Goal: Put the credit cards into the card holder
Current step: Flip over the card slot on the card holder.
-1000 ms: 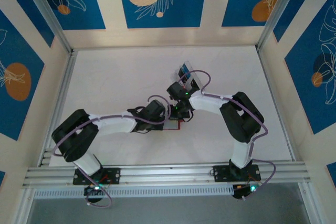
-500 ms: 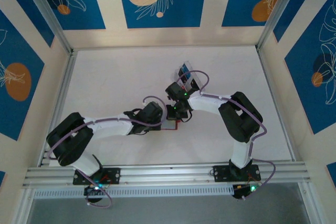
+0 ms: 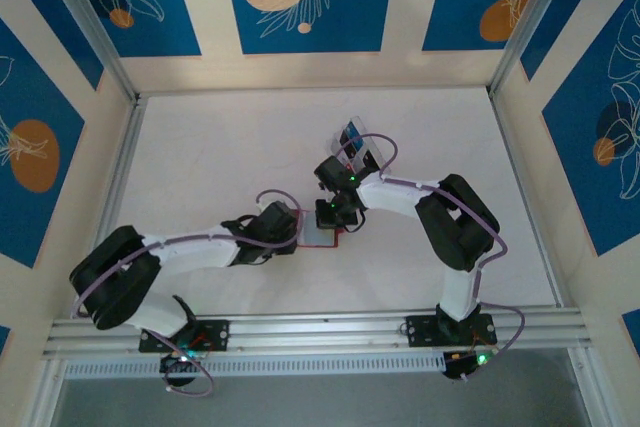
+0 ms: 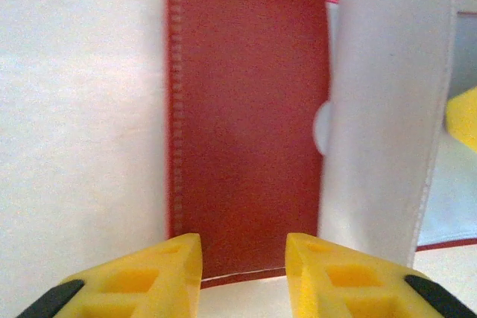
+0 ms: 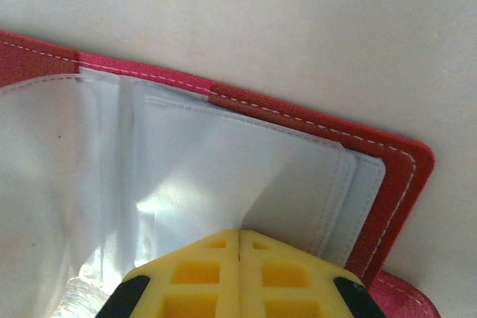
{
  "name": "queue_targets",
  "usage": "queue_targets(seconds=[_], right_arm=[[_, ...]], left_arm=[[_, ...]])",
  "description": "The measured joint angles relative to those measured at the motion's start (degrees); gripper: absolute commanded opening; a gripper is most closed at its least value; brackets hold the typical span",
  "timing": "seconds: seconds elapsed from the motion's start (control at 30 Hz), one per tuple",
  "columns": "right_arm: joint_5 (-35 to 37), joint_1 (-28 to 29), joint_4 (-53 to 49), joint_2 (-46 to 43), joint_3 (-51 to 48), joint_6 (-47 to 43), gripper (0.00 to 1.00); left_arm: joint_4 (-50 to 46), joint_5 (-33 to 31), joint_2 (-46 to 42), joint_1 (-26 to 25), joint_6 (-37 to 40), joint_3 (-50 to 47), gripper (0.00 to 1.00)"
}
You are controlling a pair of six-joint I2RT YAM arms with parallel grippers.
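Clear tray (image 3: 362,144) behind card holder (image 3: 318,237), right arm (image 3: 400,192) between.

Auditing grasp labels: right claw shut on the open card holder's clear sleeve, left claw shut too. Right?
No: the left claw is open, its yellow fingers apart with the red card holder showing through the gap, as the left wrist view shows. The right claw is shut on the clear sleeve, as stated.

No readable text, label, brand or number anywhere; card holder (image 4: 246,124) unmarked.
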Motion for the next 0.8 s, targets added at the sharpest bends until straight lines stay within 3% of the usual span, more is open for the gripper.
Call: queue_targets(seconds=[0.13, 0.37, 0.6, 0.8], right_arm=[[0.6, 0.4, -0.7, 0.3, 0.6, 0.0, 0.0], [1.3, 0.7, -1.1, 0.3, 0.9, 0.0, 0.0], [1.4, 0.7, -1.2, 0.3, 0.9, -0.2, 0.0], [1.5, 0.7, -1.3, 0.3, 0.9, -1.2, 0.0]], left_arm=[[-2.3, -0.1, -5.4, 1.9, -0.2, -1.5, 0.35], [-6.5, 0.9, -10.0, 1.4, 3.6, 3.6, 0.18], [-6.8, 3.7, -0.3, 1.1, 6.5, 13.1, 0.09], [-6.7, 4.7, 6.8, 2.2, 7.3, 13.7, 0.09]])
